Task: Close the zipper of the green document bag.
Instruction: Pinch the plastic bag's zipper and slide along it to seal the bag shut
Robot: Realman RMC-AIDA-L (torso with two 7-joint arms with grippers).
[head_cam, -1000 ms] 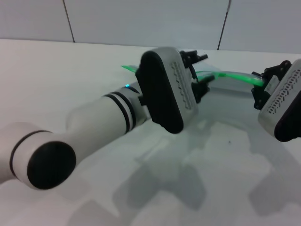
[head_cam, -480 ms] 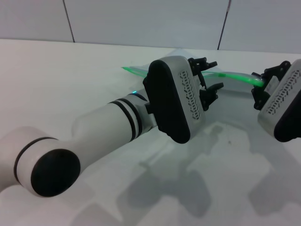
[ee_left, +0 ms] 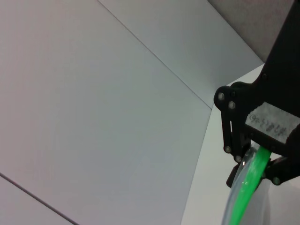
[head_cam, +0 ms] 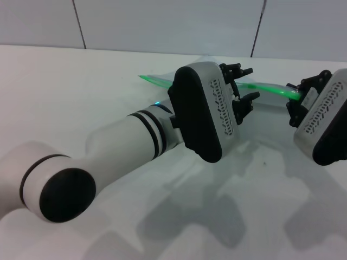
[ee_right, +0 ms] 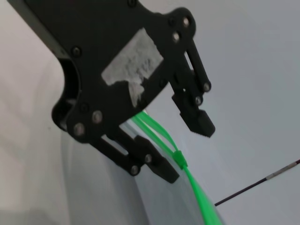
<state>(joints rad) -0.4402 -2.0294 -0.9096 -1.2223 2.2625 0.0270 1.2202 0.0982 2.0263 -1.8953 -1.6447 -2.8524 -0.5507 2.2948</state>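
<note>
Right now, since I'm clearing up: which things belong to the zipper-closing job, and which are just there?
Job:
zipper, clamped by right gripper
slider
green document bag
left gripper, open

Just there:
table
wall

The head camera looks forward and down across the white counter [head_cam: 81, 81] toward the panelled back wall [head_cam: 162, 24], with both arms close in the foreground: the left tool [head_cam: 241, 92] near centre and the right tool [head_cam: 297, 100] at the right edge. The left wrist camera faces along the green zipper [ee_left: 248, 187] toward the right tool [ee_left: 255, 157] and the wall [ee_left: 93, 93] at close range. The right wrist camera looks the opposite way, very near, along the same zipper [ee_right: 187, 173] to the left tool [ee_right: 187, 145]; all three views share that green edge between the tools.
</note>
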